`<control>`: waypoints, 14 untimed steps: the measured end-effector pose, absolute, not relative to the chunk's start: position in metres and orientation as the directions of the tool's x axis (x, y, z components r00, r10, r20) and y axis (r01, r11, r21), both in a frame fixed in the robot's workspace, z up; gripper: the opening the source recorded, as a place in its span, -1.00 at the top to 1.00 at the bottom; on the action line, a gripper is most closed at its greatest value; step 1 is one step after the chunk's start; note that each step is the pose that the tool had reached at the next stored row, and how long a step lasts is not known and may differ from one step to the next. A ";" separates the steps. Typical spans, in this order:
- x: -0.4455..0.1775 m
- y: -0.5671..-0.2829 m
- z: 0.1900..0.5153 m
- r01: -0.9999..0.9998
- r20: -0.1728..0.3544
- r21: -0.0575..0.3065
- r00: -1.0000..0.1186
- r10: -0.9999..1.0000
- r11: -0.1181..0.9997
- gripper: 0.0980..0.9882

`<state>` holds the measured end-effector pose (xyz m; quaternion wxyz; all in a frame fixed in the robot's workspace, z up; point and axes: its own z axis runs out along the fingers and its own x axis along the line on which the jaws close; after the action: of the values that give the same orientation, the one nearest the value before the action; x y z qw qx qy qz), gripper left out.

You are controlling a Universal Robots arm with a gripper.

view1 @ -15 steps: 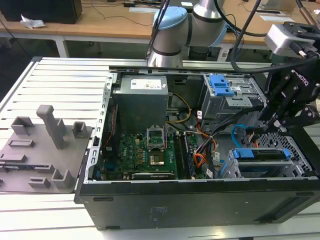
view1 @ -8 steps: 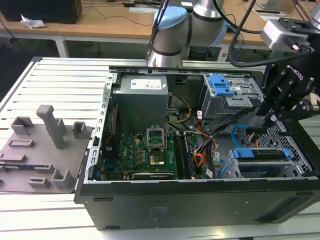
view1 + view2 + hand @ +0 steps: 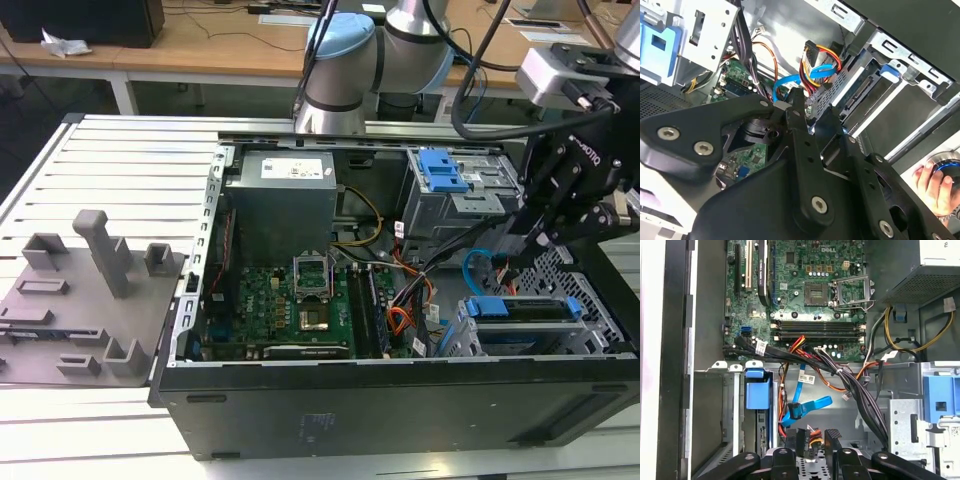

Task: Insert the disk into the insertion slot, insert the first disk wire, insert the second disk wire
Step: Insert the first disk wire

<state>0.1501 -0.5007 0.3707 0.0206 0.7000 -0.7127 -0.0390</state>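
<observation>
We see the open computer case (image 3: 400, 400) lying on the slatted counter (image 3: 120, 160), motherboard (image 3: 290, 300) facing up. The disk (image 3: 520, 308) in its blue carrier sits inside the low grey insertion slot (image 3: 590, 330), at the case corner on the exterior view's right. In the first wrist view its blue end (image 3: 758, 392) shows between the metal walls of the slot. The gripper (image 3: 540, 232) hangs just above and behind that slot, reaching down into the case beside a loose blue cable (image 3: 810, 407). A bunch of orange and yellow wires (image 3: 815, 432) lies right at its tip (image 3: 817, 437). It does not grip anything. In the second wrist view a person's hand (image 3: 935, 185) rests outside the case.
</observation>
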 end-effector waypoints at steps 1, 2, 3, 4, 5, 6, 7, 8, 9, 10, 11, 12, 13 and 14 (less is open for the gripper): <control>0.150 -0.501 0.370 -0.996 -0.025 0.084 -0.019 -1.000 0.017 0.41; 0.150 -0.501 0.369 -0.996 -0.025 0.084 -0.019 -1.000 0.017 0.41; 0.150 -0.501 0.369 -0.996 -0.025 0.084 -0.019 -1.000 0.017 0.41; 0.150 -0.501 0.368 -0.996 -0.025 0.084 -0.019 -1.000 0.017 0.41; 0.150 -0.501 0.367 -0.996 -0.025 0.084 -0.019 -1.000 0.017 0.41; 0.150 -0.501 0.367 -0.996 -0.025 0.084 -0.019 -1.000 0.017 0.41; 0.150 -0.501 0.366 -0.996 -0.025 0.084 -0.019 -0.999 0.017 0.41; 0.150 -0.501 0.366 -0.996 -0.025 0.084 -0.019 -1.000 0.017 0.41; 0.150 -0.501 0.365 -0.996 -0.025 0.084 -0.019 -1.000 0.017 0.41; 0.150 -0.501 0.365 -0.996 -0.025 0.084 -0.019 -1.000 0.017 0.41; 0.150 -0.501 0.364 -0.996 -0.025 0.084 -0.019 -1.000 0.017 0.41; 0.150 -0.501 0.364 -0.996 -0.025 0.084 -0.019 -1.000 0.017 0.41; 0.150 -0.501 0.363 -0.996 -0.025 0.084 -0.019 -1.000 0.017 0.41; 0.150 -0.501 0.363 -0.996 -0.025 0.084 -0.019 -1.000 0.017 0.41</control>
<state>0.1501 -0.5007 0.3628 0.0206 0.7000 -0.7127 -0.0389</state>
